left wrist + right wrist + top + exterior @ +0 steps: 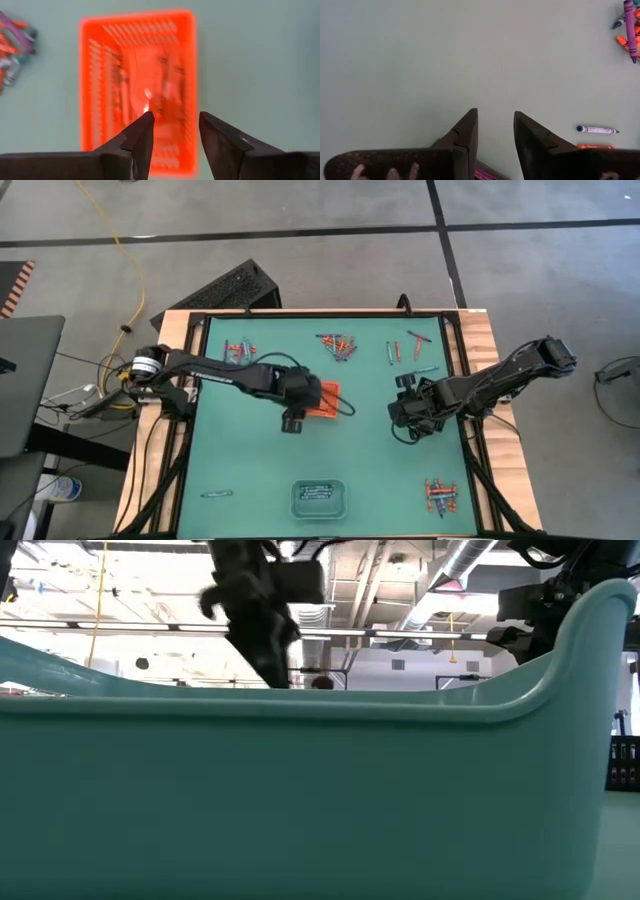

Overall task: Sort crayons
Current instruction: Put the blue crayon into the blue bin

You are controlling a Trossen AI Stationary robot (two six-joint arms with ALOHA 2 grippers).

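Pincers [175, 131] [495, 131] (two) both gape empty; left over one orange tray [137, 82].

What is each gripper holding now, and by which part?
Nothing: the left gripper is open above the orange tray, and the right gripper is open over bare mat.

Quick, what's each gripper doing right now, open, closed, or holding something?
Left gripper: open, empty, over the orange tray.
Right gripper: open, holding nothing visible, above bare green mat.

Two trays, one orange tray [326, 398] and one green tray [318, 500]; crayons too many to count.
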